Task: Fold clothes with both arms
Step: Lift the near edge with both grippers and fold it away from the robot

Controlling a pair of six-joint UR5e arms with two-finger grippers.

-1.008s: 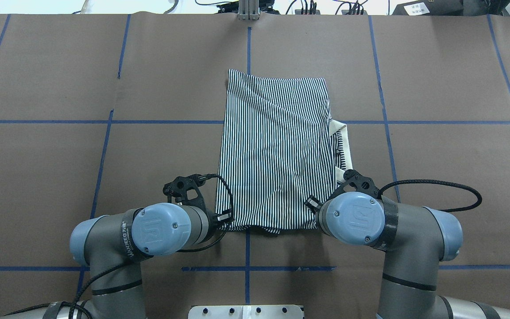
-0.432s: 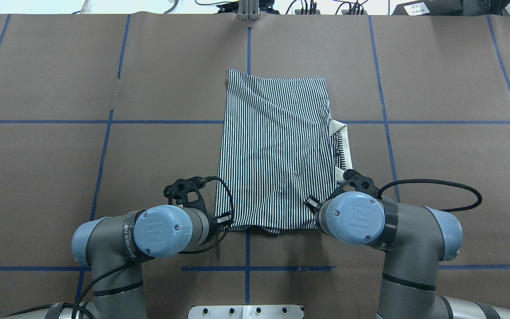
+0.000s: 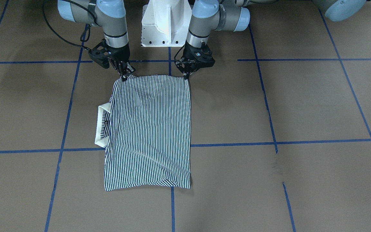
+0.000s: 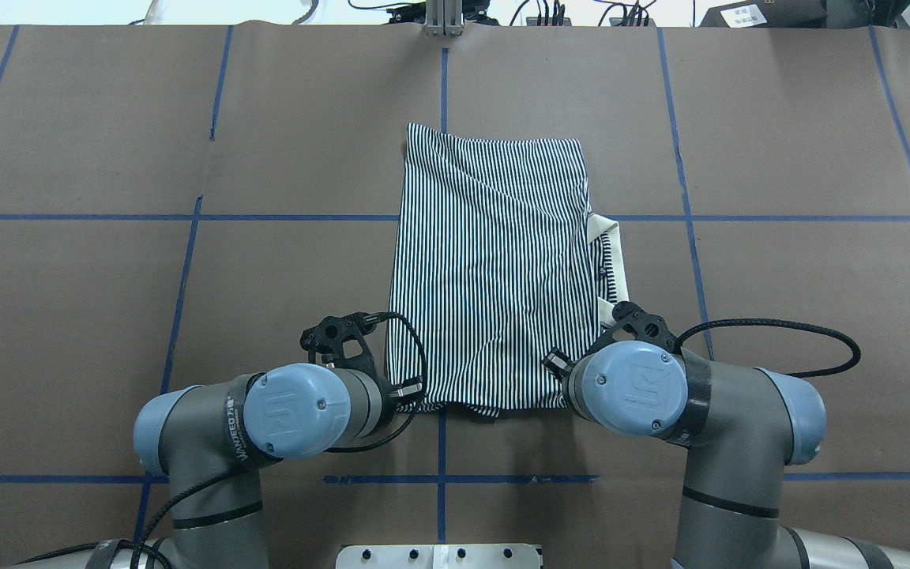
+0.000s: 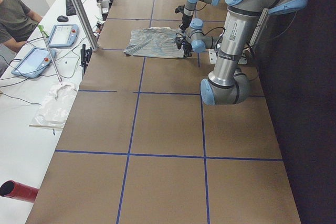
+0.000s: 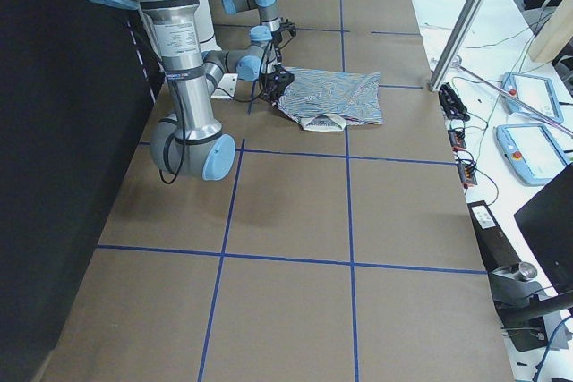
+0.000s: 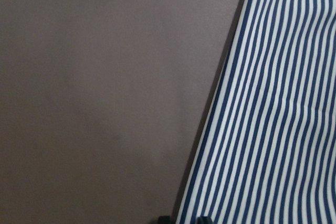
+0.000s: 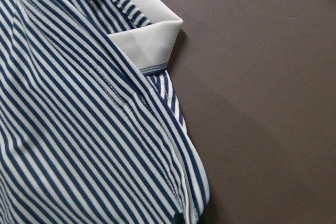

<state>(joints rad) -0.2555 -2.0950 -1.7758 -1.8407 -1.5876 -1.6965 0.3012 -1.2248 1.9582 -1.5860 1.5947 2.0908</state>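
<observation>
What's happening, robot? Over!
Left gripper and right gripper at robot-side corners of shirt, grip unclear. Shirt flat, part-folded. Nothing in the way.

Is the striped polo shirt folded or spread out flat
Folded: the navy-and-white striped polo shirt lies as a narrow rectangle, no sleeves showing, white collar sticking out one side.

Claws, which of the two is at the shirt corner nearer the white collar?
The right claw, at the corner on the side where the collar sticks out of the shirt. The left claw is at the opposite corner, away from it.
</observation>
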